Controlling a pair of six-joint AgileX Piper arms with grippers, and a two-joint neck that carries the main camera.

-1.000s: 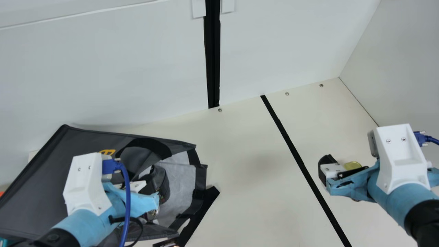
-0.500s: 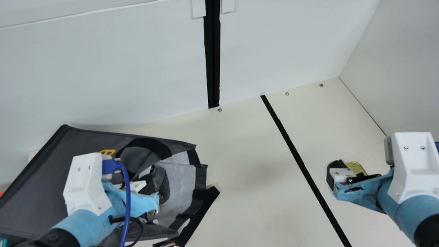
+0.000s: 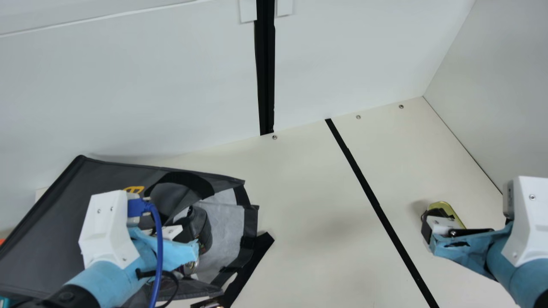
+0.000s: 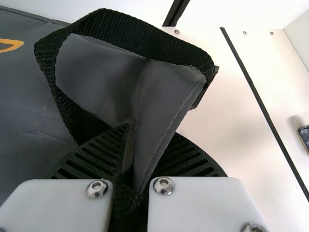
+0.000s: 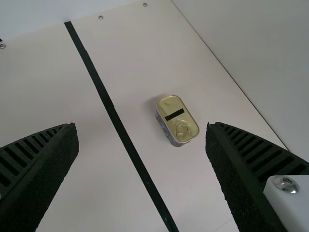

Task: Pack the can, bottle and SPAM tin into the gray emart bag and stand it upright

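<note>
Your right gripper (image 3: 429,220) has shifted rightward, baring more of the SPAM tin (image 5: 171,104). Fingers spread, partly blocking your main view of the tin. Black stripe (image 3: 373,196) between tin and toppled gray emart bag (image 3: 47,231); your left gripper (image 3: 192,226) pinches bag fabric.

A broad stretch of cream table (image 3: 317,205) lies open between the left gripper (image 3: 196,226) and the right gripper (image 3: 429,224), crossed by a flat black stripe (image 3: 373,196) near the right fingers. Those fingers stand wide apart, with the SPAM tin (image 5: 170,105) beyond their tips, within the span of the gap; a side wall (image 5: 260,53) rises farther out past the tin. Passage is tight at the left fingers, where the gray emart bag (image 3: 47,214) lies on its side, a fold pinched between them and a black handle (image 4: 125,34) looping past their tips.
</note>
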